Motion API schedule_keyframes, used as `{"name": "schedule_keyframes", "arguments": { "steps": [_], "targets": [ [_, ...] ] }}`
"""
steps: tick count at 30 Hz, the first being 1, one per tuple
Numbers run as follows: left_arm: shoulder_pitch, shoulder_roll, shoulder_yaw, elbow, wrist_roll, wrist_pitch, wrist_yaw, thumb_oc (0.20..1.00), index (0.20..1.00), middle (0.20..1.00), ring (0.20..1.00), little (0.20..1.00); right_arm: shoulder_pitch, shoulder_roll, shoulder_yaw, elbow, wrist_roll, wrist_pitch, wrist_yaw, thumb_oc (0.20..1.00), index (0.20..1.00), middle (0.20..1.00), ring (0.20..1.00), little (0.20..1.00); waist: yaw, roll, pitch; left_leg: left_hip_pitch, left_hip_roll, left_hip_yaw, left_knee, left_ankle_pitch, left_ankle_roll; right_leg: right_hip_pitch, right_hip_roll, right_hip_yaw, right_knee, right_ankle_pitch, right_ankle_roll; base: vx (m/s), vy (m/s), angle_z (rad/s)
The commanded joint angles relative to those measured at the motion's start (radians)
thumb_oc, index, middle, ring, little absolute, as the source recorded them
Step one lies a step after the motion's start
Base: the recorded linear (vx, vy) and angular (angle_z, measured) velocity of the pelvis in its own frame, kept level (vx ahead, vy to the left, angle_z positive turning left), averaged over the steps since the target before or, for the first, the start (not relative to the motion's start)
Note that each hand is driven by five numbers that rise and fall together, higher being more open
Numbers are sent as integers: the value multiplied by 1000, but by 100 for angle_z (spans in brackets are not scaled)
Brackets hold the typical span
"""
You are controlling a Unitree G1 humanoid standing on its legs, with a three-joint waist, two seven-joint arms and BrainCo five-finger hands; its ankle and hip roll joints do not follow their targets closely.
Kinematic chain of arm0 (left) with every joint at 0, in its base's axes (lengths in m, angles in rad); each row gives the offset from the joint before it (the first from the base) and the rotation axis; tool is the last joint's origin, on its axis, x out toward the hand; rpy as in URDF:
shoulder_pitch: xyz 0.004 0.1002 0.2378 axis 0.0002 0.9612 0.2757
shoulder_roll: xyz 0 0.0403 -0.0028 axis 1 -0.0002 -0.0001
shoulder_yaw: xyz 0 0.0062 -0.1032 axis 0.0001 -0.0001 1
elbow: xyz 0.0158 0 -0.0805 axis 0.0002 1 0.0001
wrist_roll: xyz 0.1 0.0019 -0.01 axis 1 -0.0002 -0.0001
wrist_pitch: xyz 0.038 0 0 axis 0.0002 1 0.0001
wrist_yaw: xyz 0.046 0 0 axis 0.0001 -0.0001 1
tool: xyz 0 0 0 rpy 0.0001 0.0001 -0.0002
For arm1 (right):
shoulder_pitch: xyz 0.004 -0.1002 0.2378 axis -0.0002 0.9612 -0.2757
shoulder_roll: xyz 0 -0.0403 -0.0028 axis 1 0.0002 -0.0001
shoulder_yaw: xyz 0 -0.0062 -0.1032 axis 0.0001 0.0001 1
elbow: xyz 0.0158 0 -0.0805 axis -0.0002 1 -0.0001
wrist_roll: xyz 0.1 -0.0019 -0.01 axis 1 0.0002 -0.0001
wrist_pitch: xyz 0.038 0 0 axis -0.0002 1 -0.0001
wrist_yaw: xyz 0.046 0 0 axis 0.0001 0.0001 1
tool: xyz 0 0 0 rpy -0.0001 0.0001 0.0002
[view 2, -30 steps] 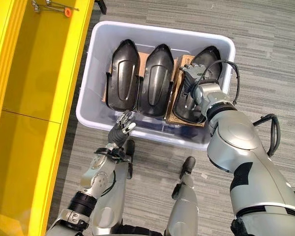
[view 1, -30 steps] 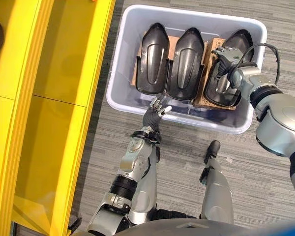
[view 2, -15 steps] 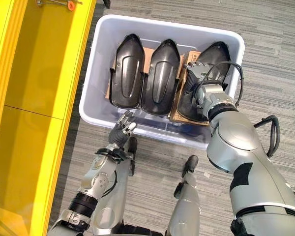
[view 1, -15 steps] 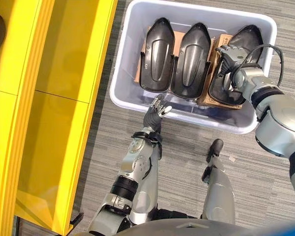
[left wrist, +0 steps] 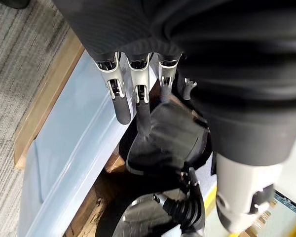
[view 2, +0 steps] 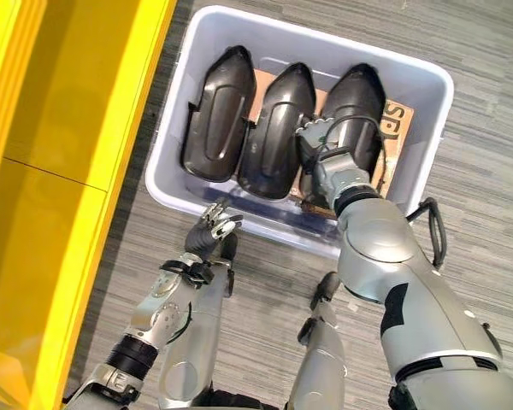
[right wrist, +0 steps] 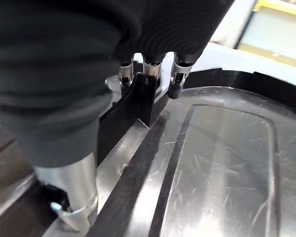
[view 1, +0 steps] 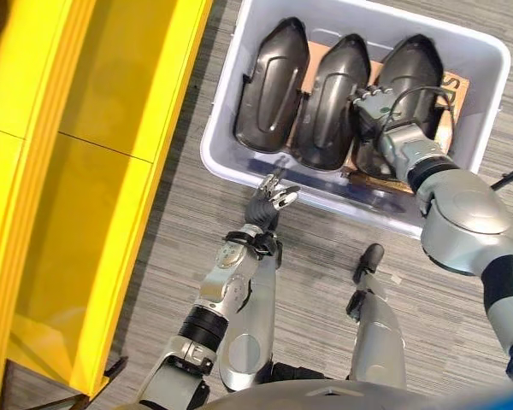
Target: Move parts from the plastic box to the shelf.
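Grey-blue plastic box sits on the striped carpet ahead of me, with the yellow shelf running along my left. I count three glossy black parts lying side by side inside it: the left part, the middle part and the right part, with brown cardboard showing beneath them at the right end. My right hand is down in the box at the seam between the middle part and the right one. From its wrist camera I see its fingers spread open at a raised black edge of a part, the thumb lying along the near side of that ridge, so I read it as not yet gripping the right part's rim, which lies in the box. My left hand hangs just outside the box, near its front wall, fingers loosely extended and holding nothing; in its own wrist view those fingers point toward the pale wall of the box, with dark parts visible beyond.
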Motion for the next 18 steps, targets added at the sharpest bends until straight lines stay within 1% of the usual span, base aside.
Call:
{"name": "schedule_keyframes", "arguments": {
  "steps": [1, 2, 4, 5, 7, 9, 10, 11, 12, 13, 14, 15, 16, 17, 18],
  "targets": [
    [-5, -23, -37, -86, -29, -36, 9, 1000, 1000, 1000, 1000, 1000, -178, 1, 27, 7, -24, -16, -30, 1000, 1000, 1000, 1000, 1000, 67, 40, 52, 44, 121, -13, -155, 108, -37, 70, -5, 60, 28, 15, -80, 0, 0, 0],
    [-4, -12, -33, -87, -30, -39, 14, 1000, 1000, 1000, 1000, 1000, -189, 10, 27, -3, -30, -17, -32, 1000, 1000, 1000, 1000, 1000, 66, 29, 52, 43, 124, -15, -157, 110, -38, 69, -2, 58, 29, 16, -80, 38, -23, -1],
    [-3, -5, -32, -90, -30, -41, 16, 1000, 1000, 1000, 1000, 1000, -191, 15, 27, -6, -32, -17, -31, 1000, 1000, 1000, 1000, 1000, 65, 21, 52, 45, 125, -16, -158, 110, -39, 71, -1, 59, 28, 15, -81, 0, -15, -2],
    [3, 16, -23, -104, -31, -44, 22, 1000, 1000, 1000, 1000, 1000, -210, 14, 27, -31, -43, -24, -37, 1000, 1000, 1000, 1000, 1000, 60, -7, 52, 46, 130, -16, -168, 117, -40, 70, 6, 52, 22, 19, -81, 10, -24, -3],
    [12, 15, -25, -104, -31, -44, 21, 1000, 1000, 1000, 1000, 1000, -203, 17, 27, -32, -43, -23, -36, 1000, 1000, 1000, 1000, 1000, 61, -5, 52, 60, 131, -14, -167, 107, -42, 82, 5, 53, 23, 12, -80, 0, 0, 0],
    [3, 16, -23, -104, -31, -44, 22, 1000, 1000, 1000, 1000, 1000, -211, 14, 27, -32, -43, -23, -37, 1000, 1000, 1000, 1000, 1000, 59, -8, 52, 46, 129, -16, -169, 118, -40, 70, 5, 52, 22, 19, -81, 0, 0, 0],
    [9, 15, -24, -103, -31, -43, 21, 1000, 1000, 1000, 1000, 1000, -205, 17, 27, -32, -43, -23, -36, 1000, 1000, 1000, 1000, 1000, 60, -6, 52, 57, 130, -14, -167, 109, -41, 80, 5, 53, 23, 13, -80, 44, -48, -2],
    [59, 50, 25, -140, -7, -62, 33, 1000, 1000, 1000, 1000, 1000, -252, -27, 27, -189, -65, -32, -36, 1000, 1000, 1000, 1000, 1000, 23, -55, 52, 93, 157, -8, -177, 92, -56, 100, 19, 60, 18, 3, -74, 53, -60, -2],
    [81, 36, 58, -163, 3, -68, 38, 1000, 1000, 1000, 1000, 1000, -277, -78, 27, -318, -74, -12, -19, 1000, 1000, 1000, 1000, 1000, -9, -68, 52, 105, 157, -2, -191, 95, -60, 96, 15, 66, 18, 1, -70, 1, -48, -8],
    [67, 37, 60, -165, 4, -67, 40, 1000, 1000, 1000, 1000, 1000, -291, -87, 27, -324, -75, -9, -17, 1000, 1000, 1000, 1000, 1000, -12, -71, 52, 82, 152, -4, -195, 113, -56, 75, 13, 65, 15, 13, -72, -27, -16, -11],
    [68, 2, 81, -178, 16, -72, 46, 1000, 1000, 1000, 1000, 1000, -302, -154, 27, -452, -92, 10, -15, 1000, 1000, 1000, 1000, 1000, -41, -63, 52, 83, 151, -6, -206, 122, -61, 66, 9, 69, 15, 16, -68, -17, -16, -10],
    [84, -25, 82, -188, 23, -76, 49, 1000, 1000, 1000, 1000, 1000, -299, -202, 27, -543, -101, 27, -15, 1000, 1000, 1000, 1000, 1000, -56, -47, 52, 100, 151, -2, -210, 119, -66, 77, 7, 71, 16, 11, -66, 5, -20, -5],
    [76, -25, 84, -188, 23, -76, 50, 1000, 1000, 1000, 1000, 1000, -305, -207, 27, -547, -101, 28, -13, 1000, 1000, 1000, 1000, 1000, -58, -48, 52, 90, 149, -4, -212, 126, -65, 68, 5, 70, 16, 15, -66, 0, 0, 0],
    [93, -55, 91, -197, 29, -79, 51, 1000, 1000, 1000, 1000, 1000, -297, -257, 27, -633, -109, 42, -15, 1000, 1000, 1000, 1000, 1000, -73, -30, 52, 107, 151, -3, -215, 121, -70, 77, 4, 73, 17, 10, -64, 4, -33, -2],
    [82, -136, 111, -201, 36, -85, 58, 1000, 1000, 1000, 1000, 1000, -301, -350, 27, -768, -116, 61, -25, 1000, 1000, 1000, 1000, 1000, -117, 14, 52, 103, 146, -2, -224, 135, -78, 58, -7, 77, 25, 15, -63, 17, -37, 1]
  ]
}}
